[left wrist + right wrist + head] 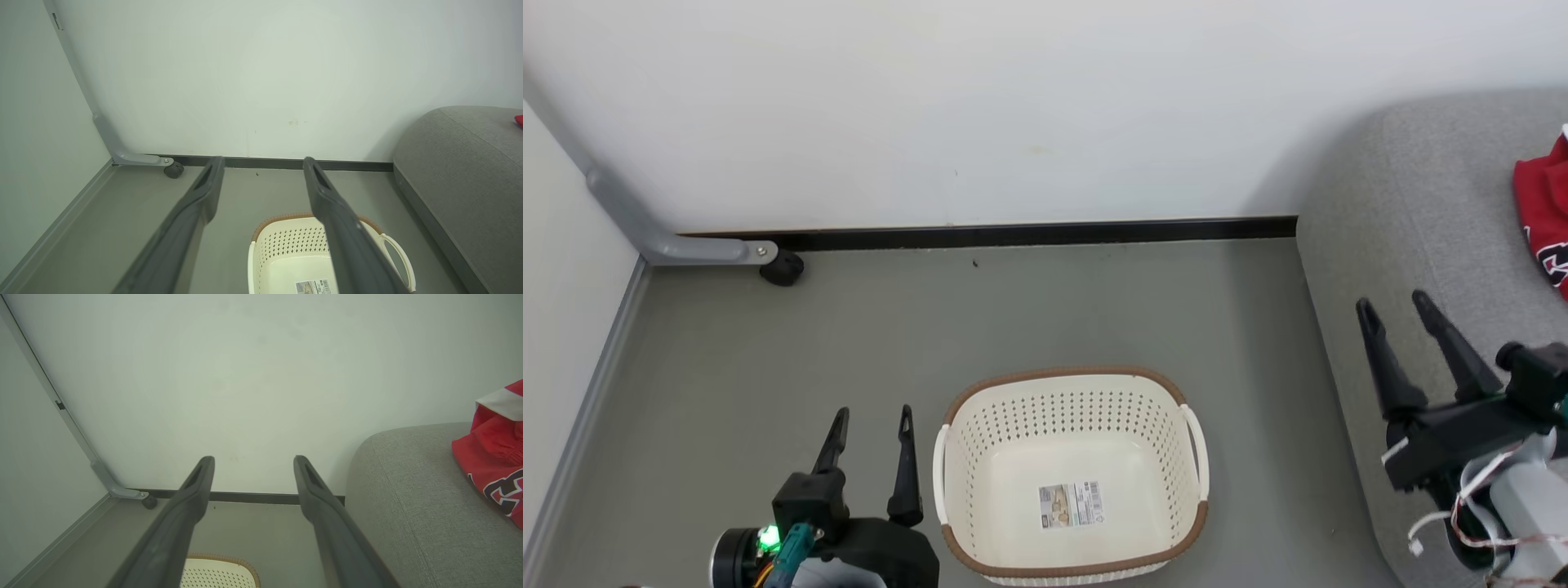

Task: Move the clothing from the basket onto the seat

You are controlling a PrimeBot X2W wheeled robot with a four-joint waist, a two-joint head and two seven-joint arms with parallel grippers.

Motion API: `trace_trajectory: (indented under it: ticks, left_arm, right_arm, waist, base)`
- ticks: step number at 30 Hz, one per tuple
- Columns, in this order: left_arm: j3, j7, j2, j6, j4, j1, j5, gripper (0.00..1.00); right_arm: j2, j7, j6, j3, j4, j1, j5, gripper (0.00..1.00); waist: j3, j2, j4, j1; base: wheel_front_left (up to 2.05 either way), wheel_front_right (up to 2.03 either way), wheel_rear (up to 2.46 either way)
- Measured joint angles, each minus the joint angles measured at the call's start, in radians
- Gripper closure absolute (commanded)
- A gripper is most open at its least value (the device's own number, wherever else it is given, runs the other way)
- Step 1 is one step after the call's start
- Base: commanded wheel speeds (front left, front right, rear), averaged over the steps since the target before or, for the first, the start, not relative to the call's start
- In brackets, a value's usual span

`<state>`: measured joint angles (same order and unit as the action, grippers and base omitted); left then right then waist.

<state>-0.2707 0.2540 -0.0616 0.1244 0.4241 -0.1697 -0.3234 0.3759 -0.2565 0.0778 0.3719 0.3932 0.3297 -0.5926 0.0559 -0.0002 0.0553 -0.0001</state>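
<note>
clothing (1543,216) on seat (1413,204)

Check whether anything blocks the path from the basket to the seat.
Nothing visible does: plain floor lies between the basket and the seat. The red clothing lies on the seat; the basket holds a label sticker. The left gripper and right gripper stand open, holding nothing.

The basket (982,445) sits on the floor (768,367); clothing (1543,214) lies on the seat (1421,204).
</note>
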Motion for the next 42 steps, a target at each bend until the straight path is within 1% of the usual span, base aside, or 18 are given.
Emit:
trace_trajectory:
  ticks: [3, 9, 12, 15, 17, 19, 22, 28, 42]
  left_arm:
    - [0.027, 0.000, 0.001, 0.000, -0.015, 0.026, 0.021, 0.00]
    - [0.084, 0.000, 0.004, 0.000, -0.027, 0.065, 0.051, 0.00]
    - [0.131, 0.000, 0.006, 0.000, -0.036, 0.088, 0.083, 0.00]
    - [0.164, 0.000, 0.007, 0.000, -0.041, 0.102, 0.102, 0.00]
    - [0.167, 0.000, 0.007, 0.000, -0.044, 0.104, 0.106, 0.00]
    - [0.168, 0.000, 0.008, 0.000, -0.049, 0.113, 0.110, 0.00]
    - [0.175, 0.000, 0.010, 0.000, -0.052, 0.122, 0.135, 0.00]
    - [0.181, 0.000, 0.013, 0.000, -0.063, 0.141, 0.140, 0.00]
    - [0.151, 0.000, 0.015, 0.000, -0.101, 0.156, 0.140, 0.00]
  right_arm:
    - [-0.003, 0.000, -0.016, 0.000, -0.013, -0.051, 0.019, 0.00]
    - [-0.024, 0.000, -0.035, 0.001, -0.033, -0.114, 0.042, 0.00]
    - [-0.027, 0.000, -0.043, 0.001, -0.051, -0.136, 0.057, 0.00]
    - [-0.030, 0.000, -0.044, 0.001, -0.058, -0.144, 0.075, 0.00]
    - [-0.032, 0.000, -0.044, 0.000, -0.060, -0.144, 0.078, 0.00]
    - [-0.036, 0.000, -0.051, -0.003, -0.066, -0.144, 0.086, 0.00]
    - [-0.037, 0.000, -0.052, -0.007, -0.067, -0.144, 0.095, 0.00]
    - [-0.037, 0.000, -0.053, -0.021, -0.070, -0.144, 0.104, 0.00]
    - [-0.053, 0.000, -0.057, -0.047, -0.079, -0.146, 0.128, 0.00]
  waist:
    - [-0.016, 0.0000, -0.008, 0.0000]
    - [-0.040, 0.0001, -0.018, 0.0001]
    - [-0.047, 0.0000, -0.022, 0.0001]
    - [-0.049, 0.0002, -0.023, 0.0001]
    - [-0.050, 0.0001, -0.023, 0.0001]
    - [-0.052, 0.0001, -0.024, 0.0001]
    - [-0.054, 0.0002, -0.024, 0.0001]
    - [-0.057, 0.0002, -0.024, 0.0001]
    - [-0.061, 0.0002, -0.031, 0.0001]
  base:
    - [0.00, 0.00, 0.00]
    - [0.00, 0.00, 0.00]
    - [0.00, 0.00, 0.00]
    - [0.00, 0.00, 0.00]
    - [0.00, 0.00, 0.00]
    - [0.00, 0.00, 0.00]
    - [0.00, 0.00, 0.00]
    - [0.00, 0.00, 0.00]
    - [0.00, 0.00, 0.00]
